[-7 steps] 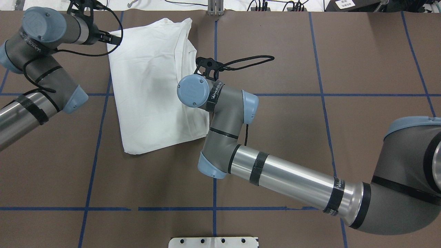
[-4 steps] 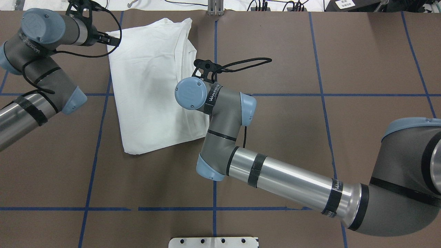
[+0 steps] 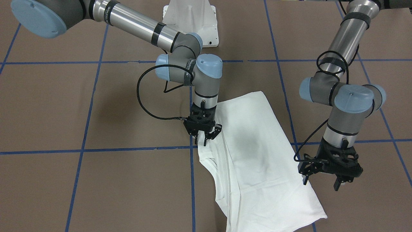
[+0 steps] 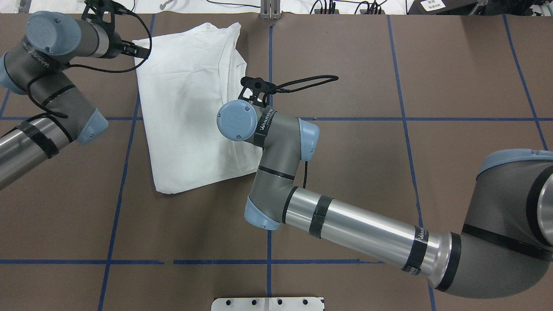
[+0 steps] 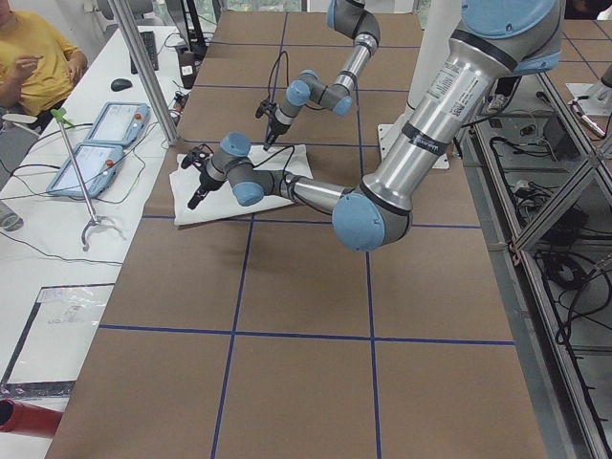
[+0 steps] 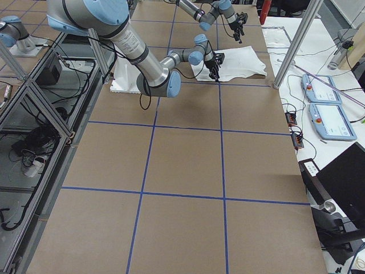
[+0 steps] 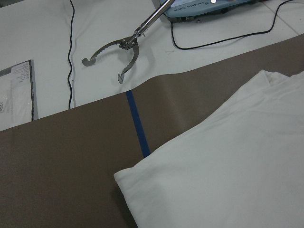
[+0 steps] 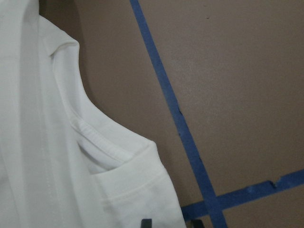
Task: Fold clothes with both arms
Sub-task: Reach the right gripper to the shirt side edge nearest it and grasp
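The white T-shirt (image 3: 257,154) lies folded lengthwise on the brown table (image 3: 96,187), its collar (image 8: 95,137) at the edge beside my right arm. It also shows in the overhead view (image 4: 185,108). My right gripper (image 3: 205,140) points down at a slant at that edge. Its fingertips (image 8: 146,223) stand a little apart over that edge, and the cloth lies flat between them. My left gripper (image 3: 320,185) is wide open and empty, well above the table beside the shirt's opposite long edge. The left wrist view shows a shirt corner (image 7: 228,166) and no fingers.
Blue tape lines (image 3: 190,180) cross the table. The white pedestal base (image 3: 190,16) stands on the robot's side. Off the table's far edge lie a metal reacher tool (image 7: 123,52) and teach pendants (image 5: 96,143). A person (image 5: 33,57) sits there.
My right wrist has shifted slightly left, over the shirt's edge. My left gripper has drifted slightly away from the robot. The shirt has not moved.
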